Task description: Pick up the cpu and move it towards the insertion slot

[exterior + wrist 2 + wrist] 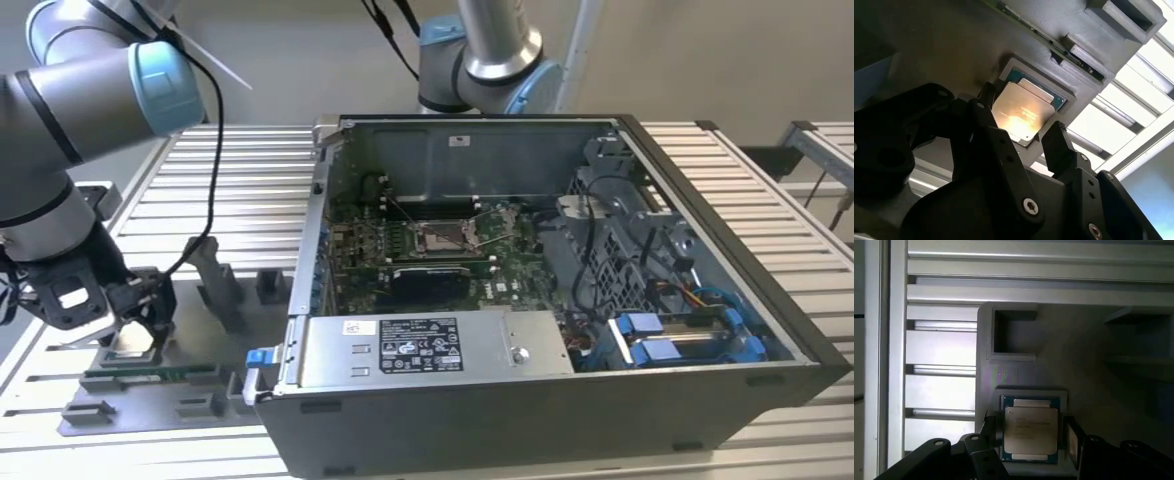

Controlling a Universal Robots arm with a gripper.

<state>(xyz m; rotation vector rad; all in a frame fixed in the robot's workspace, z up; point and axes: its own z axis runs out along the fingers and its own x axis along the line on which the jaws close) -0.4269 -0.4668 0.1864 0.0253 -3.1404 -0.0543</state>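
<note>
Ribbed aluminium table (240, 170) carries a grey tray (200, 345) and an open computer case (534, 420).

cpu (1030, 432) in tray (1089, 350) recess, insertion slot (441, 237) inside case (534, 420), tray beside case

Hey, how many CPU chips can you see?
1: the cpu lies in a recess of the grey tray, between the gripper's open fingers. Others could be hidden inside the computer case.

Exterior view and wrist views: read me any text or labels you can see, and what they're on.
The power supply label: print too small to read.
The white sticker beside it: too small to read.
The cpu top: faint print, too blurred to read.
</note>
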